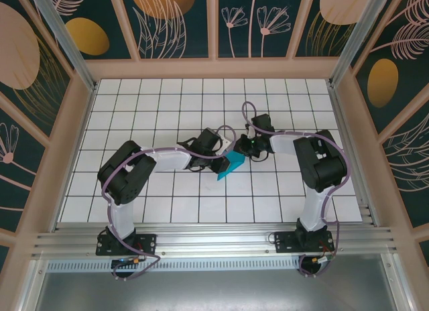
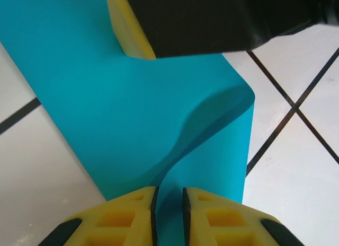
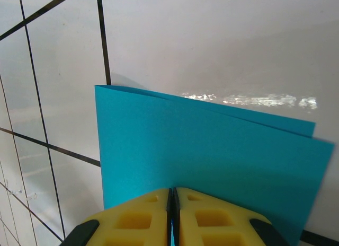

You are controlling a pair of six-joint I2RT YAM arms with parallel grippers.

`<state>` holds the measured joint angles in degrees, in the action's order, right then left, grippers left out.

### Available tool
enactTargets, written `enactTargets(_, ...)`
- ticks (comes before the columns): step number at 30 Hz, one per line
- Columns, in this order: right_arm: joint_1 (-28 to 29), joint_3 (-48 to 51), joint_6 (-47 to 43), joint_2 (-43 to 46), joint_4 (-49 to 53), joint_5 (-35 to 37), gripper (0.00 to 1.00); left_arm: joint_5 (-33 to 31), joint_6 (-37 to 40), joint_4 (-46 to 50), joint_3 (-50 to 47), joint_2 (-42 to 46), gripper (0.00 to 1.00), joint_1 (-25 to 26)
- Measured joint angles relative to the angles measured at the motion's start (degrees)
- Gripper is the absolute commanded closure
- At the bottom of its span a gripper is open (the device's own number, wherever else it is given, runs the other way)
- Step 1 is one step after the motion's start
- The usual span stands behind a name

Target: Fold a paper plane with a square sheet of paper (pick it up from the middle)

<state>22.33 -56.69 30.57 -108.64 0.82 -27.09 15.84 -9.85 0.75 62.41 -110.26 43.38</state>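
From their bases at the near edge of the white, black-gridded table (image 1: 167, 96), two dark robot arms are reaching inward and meeting near the table's middle over a thin, teal-blue sheet of paper (image 1: 231, 165), already folded into a narrower shape. The left gripper (image 1: 216, 165) is coming at the sheet from the left, and its wrist view shows the yellow left gripper (image 2: 169, 190) standing almost closed, a curled fold of the paper (image 2: 132, 124) running into the narrow slit between its jaws. Beyond that fold, a yellow finger (image 2: 127, 28) of the right gripper is pressing on the sheet's far part. The right gripper (image 1: 242, 150) is working from the other side, and in its own view the right gripper (image 3: 172, 190) is pressing down on top of the folded sheet, with the layered paper (image 3: 201, 150) rising ahead of it above the tiles. Whether the sheet's near corner is touching the table cannot be told. Farther back, dark panels (image 1: 174, 23) patterned with leaves and orange discs are enclosing the table.
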Motion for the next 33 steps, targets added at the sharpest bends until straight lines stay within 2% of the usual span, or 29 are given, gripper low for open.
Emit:
enactTargets(10, 0.0, 0.35, 0.22, 0.11, -0.66, 0.0, 0.86, -1.07, 1.01, 0.57, 0.94, -0.59, 0.77, 0.0)
enactTargets(19, -0.07, 0.42, 0.42, 0.11, -0.76, 0.0, 0.87, -1.51, 2.1, 1.05, 0.94, -0.72, 0.93, 0.0)
enactTargets(26, -0.04, 0.5, 0.46, 0.11, -0.92, 0.0, 0.87, -0.61, 2.14, 1.7, 1.27, -0.66, 0.98, 0.0)
enactTargets(33, -0.07, 0.59, 0.85, 0.11, -1.07, 0.0, 0.87, 1.2, 3.87, 4.66, 3.69, -0.66, 0.97, -1.27)
